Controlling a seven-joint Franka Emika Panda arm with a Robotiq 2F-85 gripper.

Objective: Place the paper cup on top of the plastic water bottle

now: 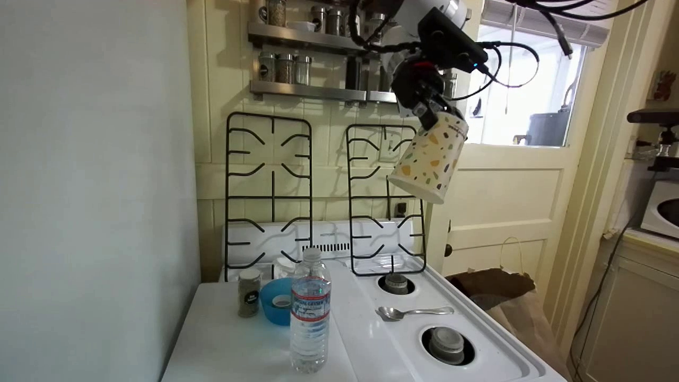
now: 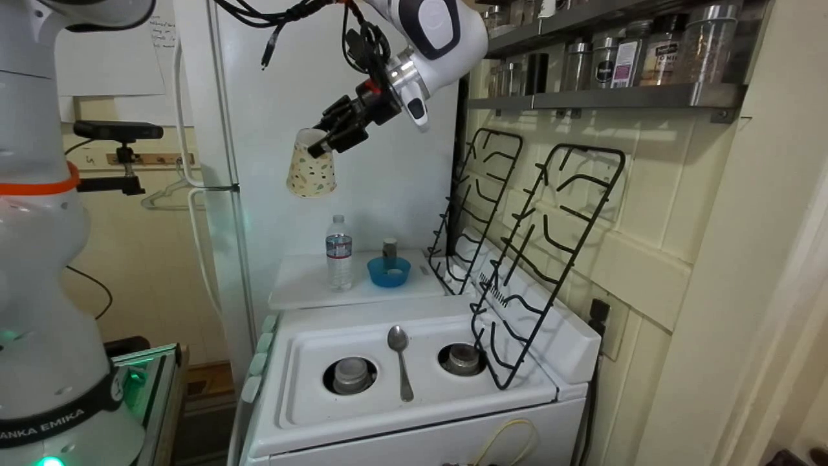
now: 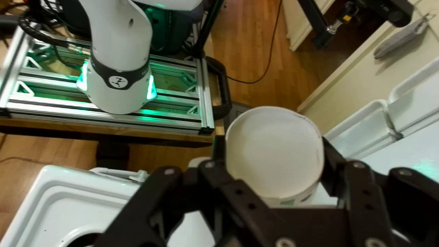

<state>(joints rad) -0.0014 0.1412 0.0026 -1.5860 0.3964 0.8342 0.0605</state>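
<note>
The cream paper cup (image 1: 431, 159) with a speckled pattern is held high over the stove, wide end down and tilted in an exterior view. It also shows in an exterior view (image 2: 312, 171), above and slightly left of the bottle. My gripper (image 1: 444, 118) is shut on the cup near its narrow end; it also shows there (image 2: 317, 141). In the wrist view the round pale end of the cup (image 3: 274, 151) sits between both fingers. The clear plastic water bottle (image 1: 310, 334) with its red-banded label stands upright on the white surface, well below the cup (image 2: 339, 259). I cannot see it in the wrist view.
A blue bowl (image 1: 273, 302) and a spice jar (image 1: 249, 297) stand beside the bottle. A spoon (image 2: 401, 362) lies between two burners. Black grates (image 2: 550, 259) lean on the back wall. Shelves with jars (image 1: 307, 90) hang above. The fridge (image 2: 291, 84) stands behind the bottle.
</note>
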